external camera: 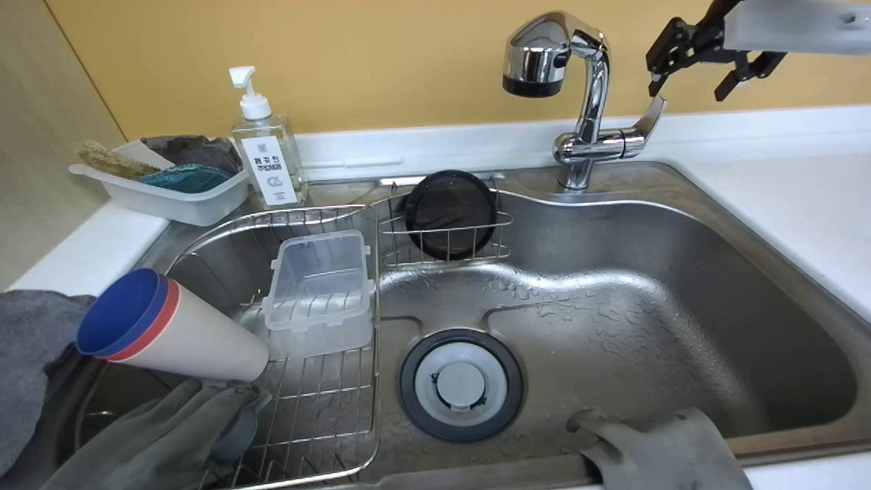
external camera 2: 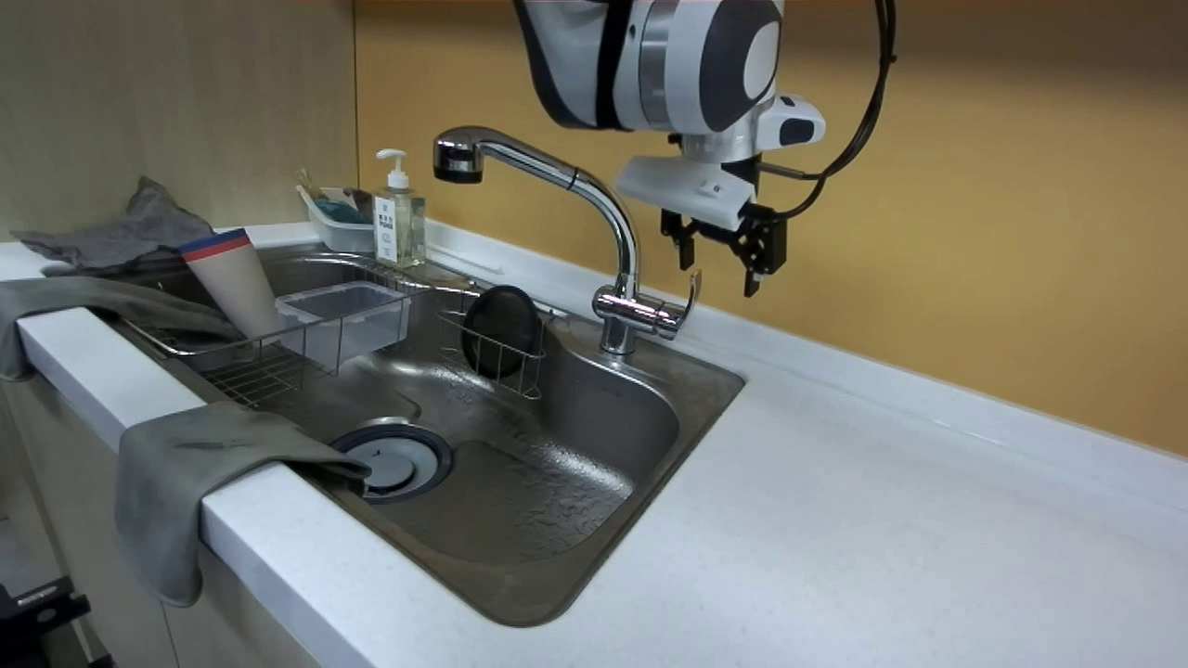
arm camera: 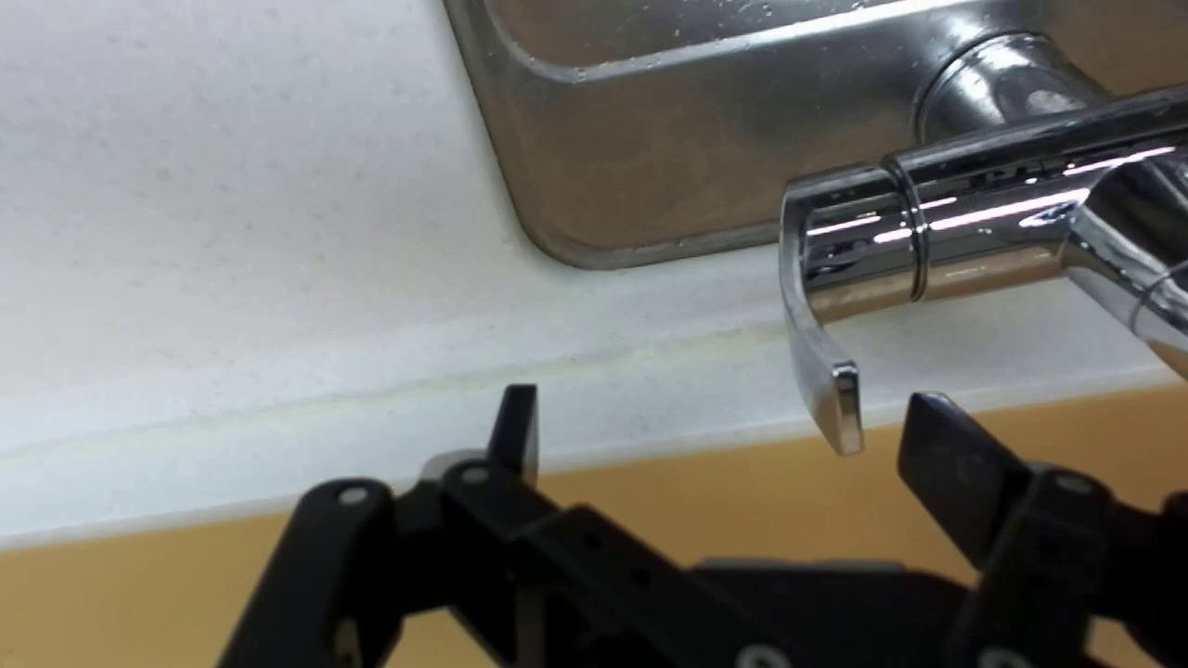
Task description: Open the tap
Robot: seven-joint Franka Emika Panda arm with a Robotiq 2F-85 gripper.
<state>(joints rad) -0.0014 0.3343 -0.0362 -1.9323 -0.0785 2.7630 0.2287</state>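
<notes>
The sink (external camera: 612, 320), steel, extends before and below the tap (external camera: 595, 95), whose foot stands on its back ledge. The wire rack (external camera: 376, 408) sits well to one side of the tap. The tap is upright and chrome; nothing is seen running from it, so it is judged not yet open. The gripper (external camera 2: 719, 276) hangs above the tap's end away from the rack, jaws well apart, holding nothing. The lever (arm camera: 815, 362) points upward at that end of the tap; in the wrist view its tip lies between the fingers (arm camera: 956, 473), closer to the one nearer the tap's body. Contact cannot be confirmed.

Step in hand, as judged: lining up on the lever. Recommended: shift toward the tap to centre the lever (lowered as it stands, the nearer finger could land on the tip), then descend slowly. Press gently; the opening direction cannot be told here, though outward from the tap's body seems likely.
</notes>
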